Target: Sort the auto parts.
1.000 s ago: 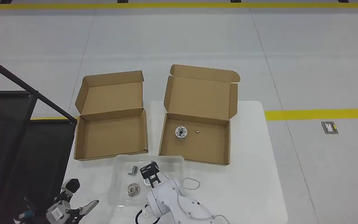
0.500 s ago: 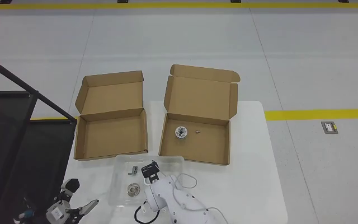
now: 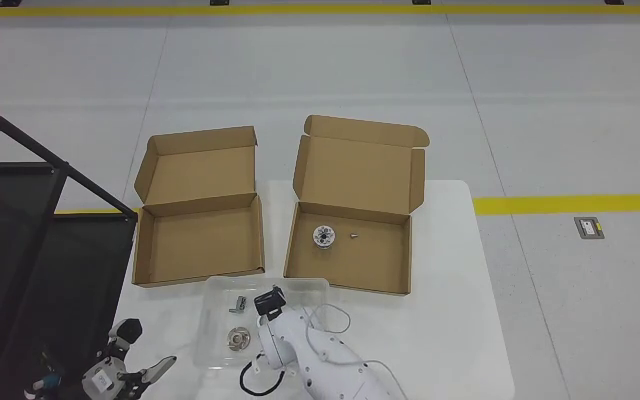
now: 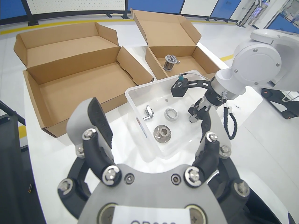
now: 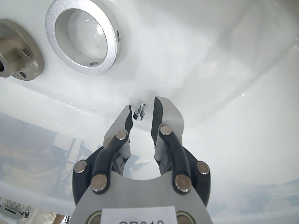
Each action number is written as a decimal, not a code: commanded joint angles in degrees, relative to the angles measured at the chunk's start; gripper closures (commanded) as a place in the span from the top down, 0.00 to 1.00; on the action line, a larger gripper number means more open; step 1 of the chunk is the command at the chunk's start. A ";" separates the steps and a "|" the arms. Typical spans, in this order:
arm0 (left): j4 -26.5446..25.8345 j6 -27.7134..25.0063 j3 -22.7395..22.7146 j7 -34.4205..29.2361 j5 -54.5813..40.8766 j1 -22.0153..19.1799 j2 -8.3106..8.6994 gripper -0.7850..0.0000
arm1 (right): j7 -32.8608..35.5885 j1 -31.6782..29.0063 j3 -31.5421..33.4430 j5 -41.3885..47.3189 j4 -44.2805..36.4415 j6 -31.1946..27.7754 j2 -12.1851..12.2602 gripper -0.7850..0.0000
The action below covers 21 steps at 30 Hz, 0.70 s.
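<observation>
A clear plastic tray (image 3: 300, 284) sits at the table's front. It holds a silver ring (image 5: 84, 45), a flanged hub (image 5: 16, 57), a small bracket (image 4: 148, 113) and a tiny bolt (image 5: 139, 111). My right gripper (image 5: 142, 109) is down inside the tray, open. The bolt lies on the tray floor between its fingertips, with a narrow gap on each side. In the left wrist view the right gripper (image 4: 195, 115) stands beside the ring (image 4: 171, 114). My left gripper (image 4: 151, 122) hangs open and empty, off the table's front left corner (image 3: 145, 352).
Two open cardboard boxes stand behind the tray. The left box (image 3: 198, 245) has nothing in it. The right box (image 3: 380, 260) holds a round cylindrical part (image 3: 323, 235) and a small screw (image 3: 353, 235). A black rack (image 3: 40, 250) stands left of the table.
My right arm has swung a little to the left over the tray, its wrist nudging towards the tray's back. The left gripper has stayed where it was.
</observation>
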 commanded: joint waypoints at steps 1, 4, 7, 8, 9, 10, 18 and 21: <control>-0.02 0.05 -0.01 0.02 0.08 -0.01 -0.03 1.00 | -0.34 0.06 0.17 0.20 0.31 -0.18 -0.15 0.00; -0.01 0.03 -0.02 0.04 0.14 -0.02 -0.07 1.00 | -1.34 -0.28 0.36 0.07 -0.34 -0.49 -0.26 0.00; -0.03 0.12 -0.04 0.05 0.26 -0.04 -0.12 1.00 | -1.88 -1.22 0.45 -1.47 -2.77 -0.10 -0.10 0.00; -0.04 0.13 -0.04 0.06 0.28 -0.04 -0.14 1.00 | -1.77 -1.68 0.43 -2.42 -4.10 0.33 0.01 0.00; -0.03 0.13 -0.03 0.06 0.30 -0.04 -0.15 1.00 | -1.67 -2.27 0.36 -3.66 -5.76 0.82 0.16 0.00; -0.04 0.12 -0.03 0.06 0.32 -0.05 -0.17 1.00 | -1.41 -3.03 0.27 -5.03 -7.76 1.24 0.35 0.00; -0.08 0.20 0.03 0.07 0.66 -0.13 -0.28 1.00 | 2.84 -13.86 -1.16 -24.43 -32.06 1.48 3.21 0.00; -0.01 0.26 0.07 0.05 0.64 -0.16 -0.32 1.00 | 3.28 -15.48 -1.89 -27.56 -34.82 0.28 3.59 0.00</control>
